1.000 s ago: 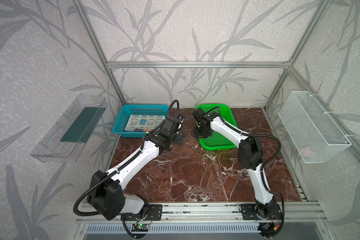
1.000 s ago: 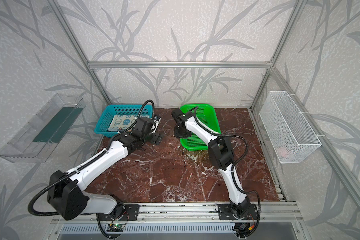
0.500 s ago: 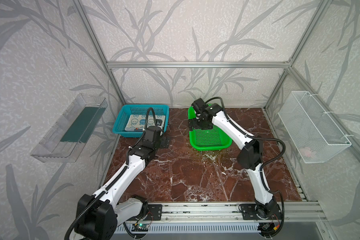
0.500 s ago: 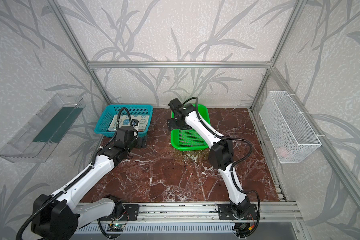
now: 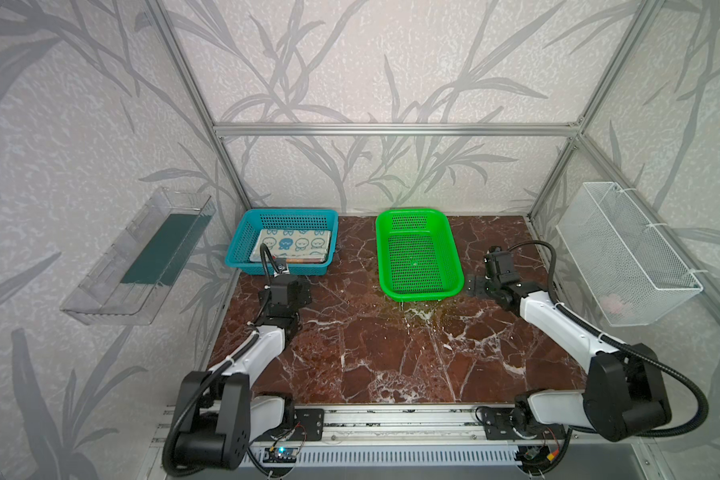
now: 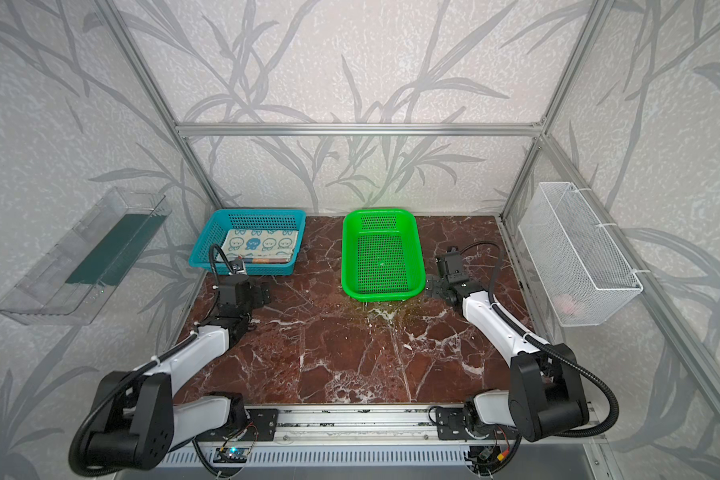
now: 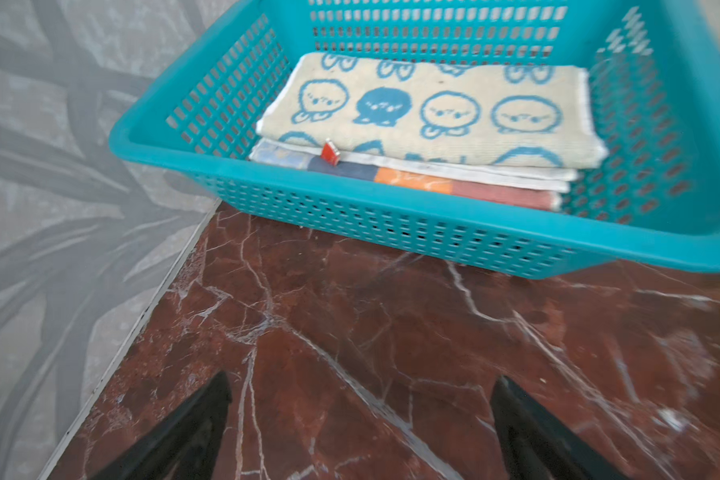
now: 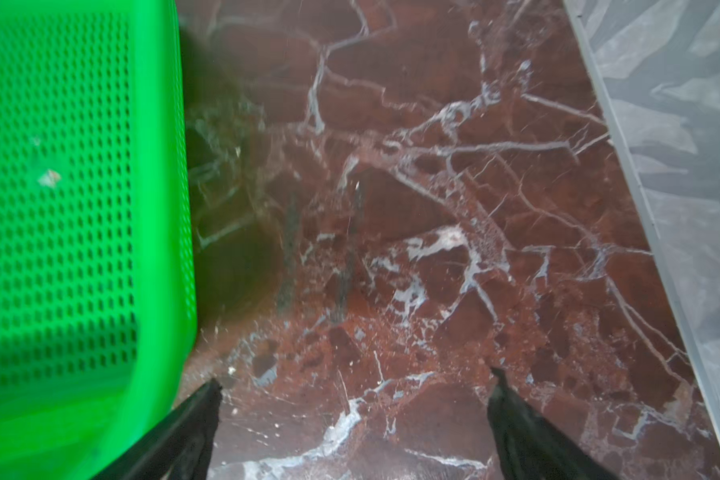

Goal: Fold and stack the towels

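The towels [image 5: 294, 245] [image 6: 262, 243] lie folded in a stack inside the blue basket [image 5: 240, 245] [image 6: 202, 253] at the back left. A cream-and-blue bunny cloth [image 7: 433, 112] lies on top, and orange and reddish edges show beneath it. My left gripper [image 5: 292, 283] [image 6: 251, 286] [image 7: 362, 378] hovers open over the marble just in front of that basket [image 7: 391, 220], holding nothing. My right gripper [image 5: 472, 286] [image 6: 433, 286] [image 8: 355, 376] stands open and empty beside the right wall of the green basket [image 5: 418, 293] [image 6: 381, 296] [image 8: 163, 208], which holds no cloth.
A clear plastic tray [image 5: 142, 257] hangs on the left wall. On the right wall hangs a white wire basket [image 5: 624, 253] with something pink [image 5: 616, 303] in it. Red marble tabletop [image 5: 391, 353] spreads in front of both baskets. Aluminium frame posts stand at the back corners.
The right gripper has opened, left the green basket's left rim and swung round to its right side. The basket now sits straighter. The left arm has pulled back leftward.
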